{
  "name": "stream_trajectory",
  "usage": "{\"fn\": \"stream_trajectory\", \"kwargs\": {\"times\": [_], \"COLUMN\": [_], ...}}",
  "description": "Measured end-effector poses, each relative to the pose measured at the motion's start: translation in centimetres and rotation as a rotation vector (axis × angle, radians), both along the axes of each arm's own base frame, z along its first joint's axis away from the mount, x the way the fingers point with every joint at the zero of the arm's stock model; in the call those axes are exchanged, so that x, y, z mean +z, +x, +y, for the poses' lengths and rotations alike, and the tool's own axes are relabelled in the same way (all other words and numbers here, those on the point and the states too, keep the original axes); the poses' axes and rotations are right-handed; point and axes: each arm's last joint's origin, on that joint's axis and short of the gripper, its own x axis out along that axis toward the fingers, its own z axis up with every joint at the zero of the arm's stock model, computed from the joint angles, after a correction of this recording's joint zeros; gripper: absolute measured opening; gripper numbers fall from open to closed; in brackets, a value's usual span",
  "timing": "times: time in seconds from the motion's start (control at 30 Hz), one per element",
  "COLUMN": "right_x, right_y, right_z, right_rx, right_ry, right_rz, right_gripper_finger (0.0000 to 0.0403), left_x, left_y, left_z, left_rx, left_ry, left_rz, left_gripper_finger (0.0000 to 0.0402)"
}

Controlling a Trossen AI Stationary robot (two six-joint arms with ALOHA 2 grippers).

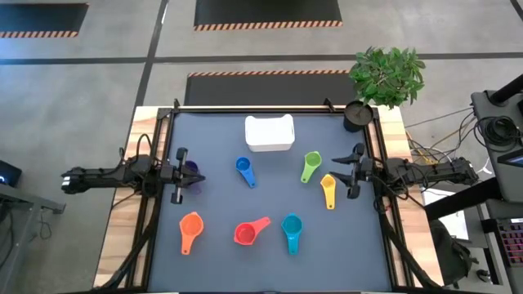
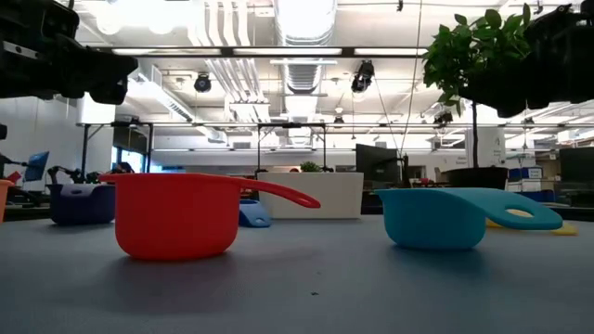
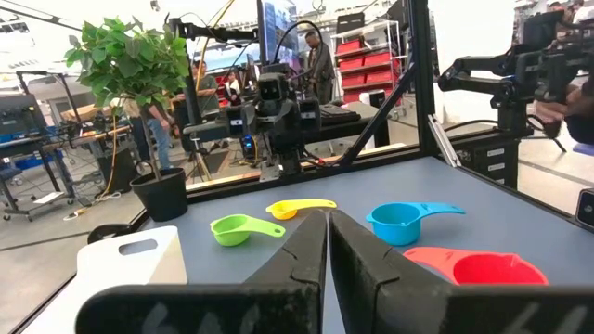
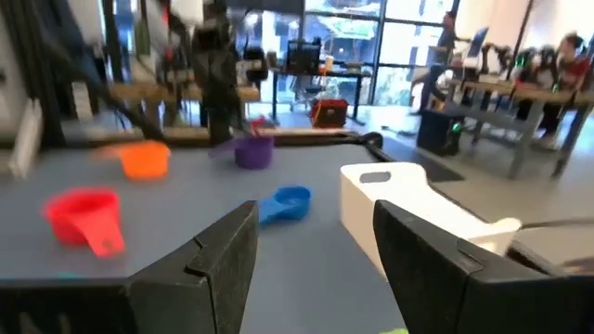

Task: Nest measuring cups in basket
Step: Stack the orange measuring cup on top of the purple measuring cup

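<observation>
Nothing's nested yet; basket [image 1: 269,133] by the worktop's far edge looks empty, all seven cups loose; left gripper [image 1: 196,176] fingers shut beside purple cup [image 1: 191,169], holding nothing; right gripper [image 1: 337,171] fingers apart, empty.

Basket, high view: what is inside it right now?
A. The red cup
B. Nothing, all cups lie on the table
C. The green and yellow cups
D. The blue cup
B: the basket shows only white inside, while the blue cup, green cup, yellow cup and red cup all lie apart on the table.
</observation>
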Motion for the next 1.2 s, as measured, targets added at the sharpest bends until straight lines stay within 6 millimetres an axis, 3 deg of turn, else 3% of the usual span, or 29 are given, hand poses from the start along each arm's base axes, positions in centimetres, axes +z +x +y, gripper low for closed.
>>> {"fn": "stream_trajectory", "kwargs": {"times": [0.17,0.47,0.87,1.03,1.2], "right_x": [1.5,2.9,5.8,6.9,6.9], "right_y": [-0.1,-0.5,-1.3,-1.7,-1.6], "right_z": [0.0,-0.1,-0.1,-0.2,-0.2], "right_rx": [0.013,0.027,0.026,0.011,0.007], "right_ry": [0.156,0.198,0.158,0.097,0.080], "right_rz": [-0.182,-0.337,-0.472,-0.492,-0.476], "right_gripper_finger": [0.0203,0.0203,0.0203,0.0203,0.0203], "left_x": [0.0,0.3,4.8,5.2,5.2], "left_y": [0.0,0.0,-1.7,-2.0,-2.0], "left_z": [0.0,0.0,0.0,0.0,0.0], "left_rx": [0.000,0.000,-0.064,-0.068,-0.066], "left_ry": [0.000,0.001,-0.167,-0.165,-0.161], "left_rz": [0.000,-0.029,-0.518,-0.561,-0.562], "left_gripper_finger": [0.0000,0.0000,0.0000,0.0000,0.0000]}}
